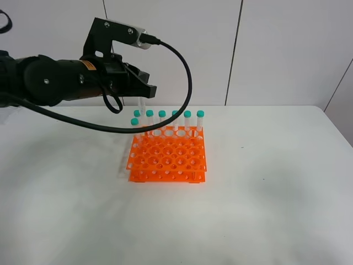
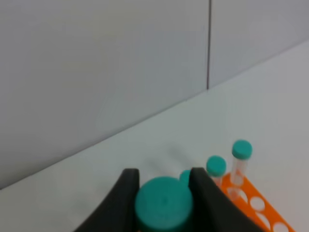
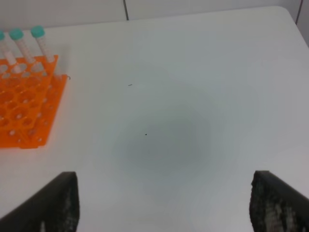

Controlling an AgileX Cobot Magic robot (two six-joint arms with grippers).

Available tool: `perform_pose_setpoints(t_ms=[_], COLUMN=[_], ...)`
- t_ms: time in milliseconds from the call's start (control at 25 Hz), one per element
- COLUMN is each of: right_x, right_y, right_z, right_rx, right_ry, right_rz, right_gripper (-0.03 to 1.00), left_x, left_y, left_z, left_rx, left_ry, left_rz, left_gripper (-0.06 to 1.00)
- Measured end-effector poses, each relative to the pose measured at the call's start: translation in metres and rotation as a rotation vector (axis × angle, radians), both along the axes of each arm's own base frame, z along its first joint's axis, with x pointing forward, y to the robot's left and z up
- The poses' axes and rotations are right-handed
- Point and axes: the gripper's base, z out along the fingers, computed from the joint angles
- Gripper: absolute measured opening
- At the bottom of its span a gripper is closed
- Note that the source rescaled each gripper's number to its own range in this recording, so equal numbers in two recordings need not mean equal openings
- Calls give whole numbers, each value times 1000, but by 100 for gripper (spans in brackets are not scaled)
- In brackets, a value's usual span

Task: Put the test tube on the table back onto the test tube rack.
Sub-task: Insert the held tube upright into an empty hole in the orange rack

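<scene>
- Test tube (image 1: 141,106) hangs upright, tip down, clenched by its teal cap in the left end effector (image 1: 143,93), above the test tube rack's (image 1: 167,157) far-left corner, lined up for lowering in.
- Right end effector (image 3: 166,198) is released, wide apart over bare bench (image 1: 276,193), out of the way.

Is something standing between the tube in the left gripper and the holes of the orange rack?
Nothing visible does. The tube hangs from the left gripper over the back left corner of the rack; only the other tubes standing in the back row are close beside it.
</scene>
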Motion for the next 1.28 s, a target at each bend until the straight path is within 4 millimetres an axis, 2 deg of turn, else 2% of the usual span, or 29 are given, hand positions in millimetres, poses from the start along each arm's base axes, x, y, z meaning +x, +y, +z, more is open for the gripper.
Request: perform_pose_setpoints(t_ms=[240, 600, 1280], right_x=[0, 0, 0], right_y=[0, 0, 1], right_z=[0, 0, 0], right_rx=[1, 2, 5], right_ry=[0, 0, -1], right_rz=[1, 1, 4], right_gripper=[93, 93, 93], left_x=[10, 19, 34], left_y=[-4, -6, -8], left_z=[-18, -29, -74], left_rx=[-31, -49, 3], left_ry=[7, -30, 25], left_rz=[25, 48, 63], left_gripper=[0, 0, 0])
